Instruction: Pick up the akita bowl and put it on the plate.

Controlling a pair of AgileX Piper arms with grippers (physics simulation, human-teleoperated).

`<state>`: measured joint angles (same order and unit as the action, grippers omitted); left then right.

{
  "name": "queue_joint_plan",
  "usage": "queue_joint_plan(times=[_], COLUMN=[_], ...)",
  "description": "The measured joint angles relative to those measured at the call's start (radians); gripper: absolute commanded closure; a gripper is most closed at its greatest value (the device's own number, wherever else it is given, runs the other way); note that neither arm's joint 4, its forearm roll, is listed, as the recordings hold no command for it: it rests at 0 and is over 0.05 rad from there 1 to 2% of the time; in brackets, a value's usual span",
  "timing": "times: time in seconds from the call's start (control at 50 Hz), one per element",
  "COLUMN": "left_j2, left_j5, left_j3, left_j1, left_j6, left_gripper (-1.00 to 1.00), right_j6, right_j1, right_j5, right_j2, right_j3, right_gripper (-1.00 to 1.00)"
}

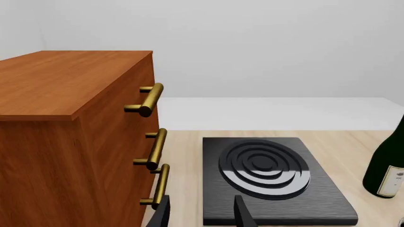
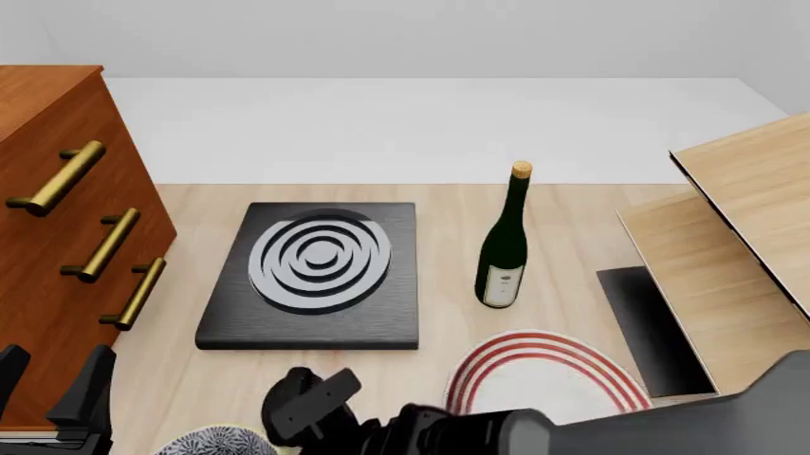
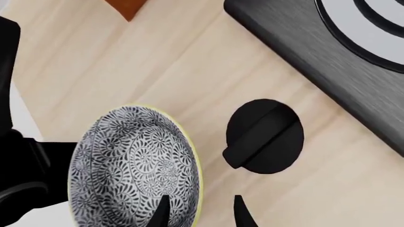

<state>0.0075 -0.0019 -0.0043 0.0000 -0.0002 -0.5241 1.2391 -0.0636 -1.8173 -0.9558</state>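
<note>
The akita bowl (image 3: 129,163), dark navy-and-white floral, stands on the wood table at the near left; only its top edge (image 2: 215,442) shows in the front view. My right gripper (image 3: 200,215) is open directly above its rim, one finger (image 3: 162,212) over the bowl's inside and the other (image 3: 242,213) outside it. In the front view that gripper (image 2: 303,417) points down at the bowl's right side. The plate (image 2: 538,377), white with red rings, lies to the right, partly behind the right arm. My left gripper (image 2: 51,379) is open and empty beside the cabinet, left of the bowl.
A black stove (image 2: 317,275) with spiral rings sits mid-table, with a round black knob (image 3: 264,136) on the wood close beside the bowl. A wine bottle (image 2: 504,242) stands behind the plate. A wooden drawer cabinet (image 2: 57,237) fills the left, a wooden rack (image 2: 741,246) the right.
</note>
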Motion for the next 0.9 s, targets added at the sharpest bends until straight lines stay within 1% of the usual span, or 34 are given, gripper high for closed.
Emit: queue_joint_plan(times=[0.16,0.32,0.34,0.6,0.9], left_j2=[0.000,0.000,0.000,0.000,0.000], left_j5=[0.000,0.000,0.000,0.000,0.000], left_j3=[0.000,0.000,0.000,0.000,0.000], left_j1=[0.000,0.000,0.000,0.000,0.000], left_j6=[0.000,0.000,0.000,0.000,0.000], left_gripper=[-1.00,-1.00,-1.00,-1.00,-1.00], right_j6=[-0.007,-0.005,-0.005,0.020,0.058], right_j1=[0.006,0.013,0.014,0.022,-0.008], right_j5=[0.022,0.020,0.019,-0.005,-0.067], right_j2=[-0.014,-0.014,-0.012,0.014,0.090], right_j3=[0.009,0.007,0.006,-0.014,-0.020], right_gripper=[-1.00,-1.00,1.00,1.00,1.00])
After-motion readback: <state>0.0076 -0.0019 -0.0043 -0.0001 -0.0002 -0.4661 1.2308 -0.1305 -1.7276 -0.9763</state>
